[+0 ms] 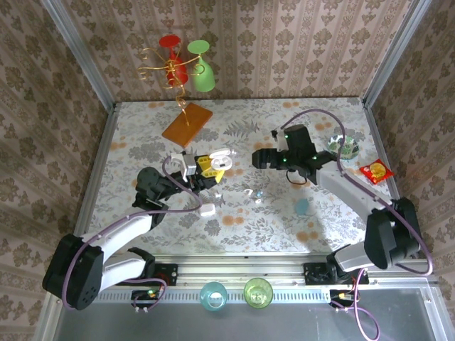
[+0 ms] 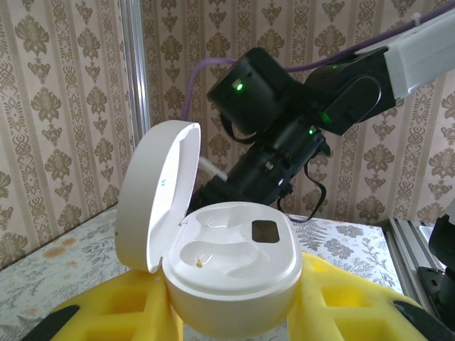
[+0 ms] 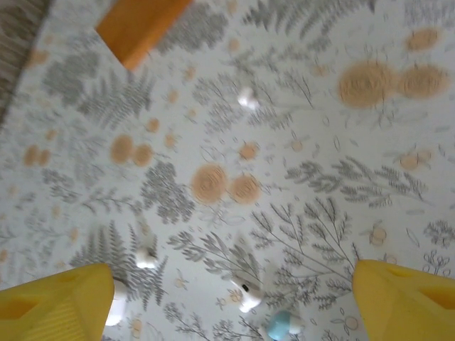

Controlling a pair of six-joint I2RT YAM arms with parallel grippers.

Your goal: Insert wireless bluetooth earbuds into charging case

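On the left, the left gripper (image 2: 227, 316) is clenched on the lower half of the white charging case (image 2: 238, 273). It holds the case raised above the table (image 1: 142, 135), with the lid (image 2: 153, 195) swung open toward the back. Both hollows of the case are empty; no earbud sits in it yet.

Right of the case and nearer to the arm bases, the earbuds (image 1: 249, 192) lie loose on the table. In the right wrist view a white earbud (image 3: 245, 295) lies on the table below the gap of the right gripper (image 3: 231, 284), a little toward its right side. A pale blue earbud (image 3: 281, 327) lies just beside it. The picture is too blurred to tell which way their long axes run.

The right gripper is released: its yellow fingers (image 3: 405, 305) stand wide apart with nothing between them, and it hangs above the table, not touching any piece. I judge that the right arm is the nearer one, so the pick is its work: it should go straight down over the white earbud.
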